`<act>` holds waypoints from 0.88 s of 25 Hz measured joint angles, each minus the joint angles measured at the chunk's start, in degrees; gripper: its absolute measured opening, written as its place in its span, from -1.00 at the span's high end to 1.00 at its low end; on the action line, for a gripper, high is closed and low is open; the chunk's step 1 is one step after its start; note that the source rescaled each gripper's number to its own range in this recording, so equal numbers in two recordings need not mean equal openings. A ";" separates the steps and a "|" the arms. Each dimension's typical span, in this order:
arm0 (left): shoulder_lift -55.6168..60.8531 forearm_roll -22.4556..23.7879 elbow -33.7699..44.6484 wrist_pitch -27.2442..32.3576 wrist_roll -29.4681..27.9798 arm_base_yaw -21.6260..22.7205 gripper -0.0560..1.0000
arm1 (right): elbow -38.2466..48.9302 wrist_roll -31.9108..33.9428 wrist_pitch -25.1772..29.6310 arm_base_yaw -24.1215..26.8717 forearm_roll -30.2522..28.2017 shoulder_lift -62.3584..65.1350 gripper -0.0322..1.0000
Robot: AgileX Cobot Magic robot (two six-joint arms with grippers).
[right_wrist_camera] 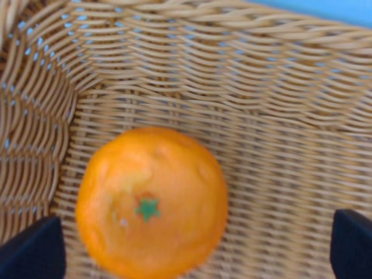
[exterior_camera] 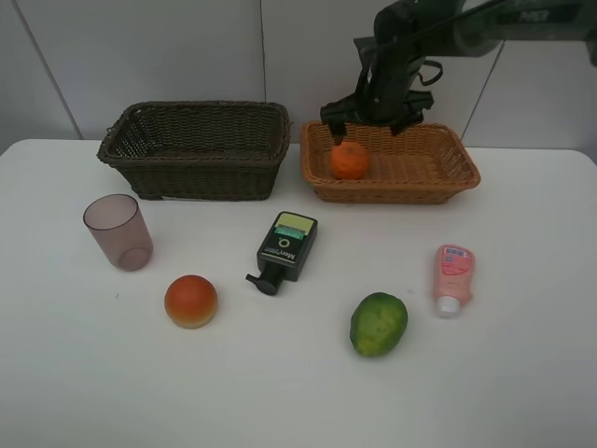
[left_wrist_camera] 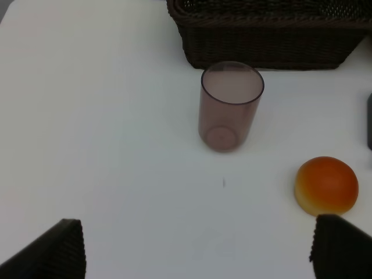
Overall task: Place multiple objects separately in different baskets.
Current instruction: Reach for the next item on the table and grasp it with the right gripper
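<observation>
An orange (exterior_camera: 349, 161) lies in the left end of the light tan basket (exterior_camera: 448, 187). My right gripper (exterior_camera: 370, 121) hangs open just above it, and in the right wrist view its fingers stand wide on either side of the orange (right_wrist_camera: 152, 200), apart from it. The dark brown basket (exterior_camera: 196, 173) sits to the left. On the table lie a purple cup (exterior_camera: 118, 231), an orange-red bun (exterior_camera: 191, 301), a dark pump bottle (exterior_camera: 284, 250), a green mango (exterior_camera: 379, 324) and a pink tube (exterior_camera: 453, 276). My left gripper (left_wrist_camera: 200, 250) is open over bare table, near the cup (left_wrist_camera: 229, 107) and bun (left_wrist_camera: 326, 185).
The white table (exterior_camera: 56, 373) runs back to a pale wall behind both baskets. The dark basket (left_wrist_camera: 267, 40) stands just beyond the cup in the left wrist view. The left arm is outside the exterior view.
</observation>
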State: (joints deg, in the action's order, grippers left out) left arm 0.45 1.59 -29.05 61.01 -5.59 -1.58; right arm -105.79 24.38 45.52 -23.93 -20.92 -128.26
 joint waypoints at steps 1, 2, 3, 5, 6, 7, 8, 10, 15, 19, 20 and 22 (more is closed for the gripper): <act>0.00 0.00 0.00 0.00 0.00 0.00 -1.00 | 0.00 -0.20 1.43 0.00 0.30 1.18 -1.00; 0.00 0.00 0.00 0.00 0.00 0.00 -1.00 | 0.00 -0.38 3.43 0.00 0.92 2.30 -1.00; 0.00 0.00 0.00 0.00 0.00 0.00 -1.00 | 0.00 -0.44 5.74 -0.07 1.50 3.16 -1.00; 0.00 0.00 0.00 0.00 0.00 0.00 -1.00 | 0.17 -0.67 9.98 -0.49 2.82 4.94 -1.00; 0.00 0.00 0.00 0.00 0.00 0.00 -1.00 | 0.72 -1.09 11.76 -0.79 3.18 5.80 -1.00; 0.00 0.00 0.00 0.00 0.00 0.00 -1.00 | 1.52 -1.54 13.20 -1.07 4.16 6.69 -1.00; 0.00 0.00 0.00 0.00 0.00 0.00 -1.00 | 2.92 -1.93 14.04 -1.33 5.10 7.43 -1.00; 0.00 0.00 0.00 0.00 0.00 0.00 -1.00 | 6.98 -2.35 14.60 -1.88 7.22 9.11 -1.00; 0.00 0.00 0.00 0.00 0.00 0.00 -1.00 | 21.02 -2.08 9.02 -2.02 14.42 15.87 -1.00; 0.00 0.00 0.00 0.00 0.00 0.00 -1.00 | 31.91 1.12 6.00 -3.98 15.22 23.54 -1.00; 0.00 0.00 0.00 0.00 0.00 0.00 -1.00 | 33.78 1.97 5.89 -4.50 15.22 25.03 -1.00; 0.00 0.00 0.00 0.00 0.00 0.00 -1.00 | 37.17 4.36 5.97 -5.79 15.34 27.99 -1.00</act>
State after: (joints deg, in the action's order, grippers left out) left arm 0.45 1.59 -29.05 61.01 -5.59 -1.58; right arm -68.61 28.74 51.49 -29.72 -5.58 -100.27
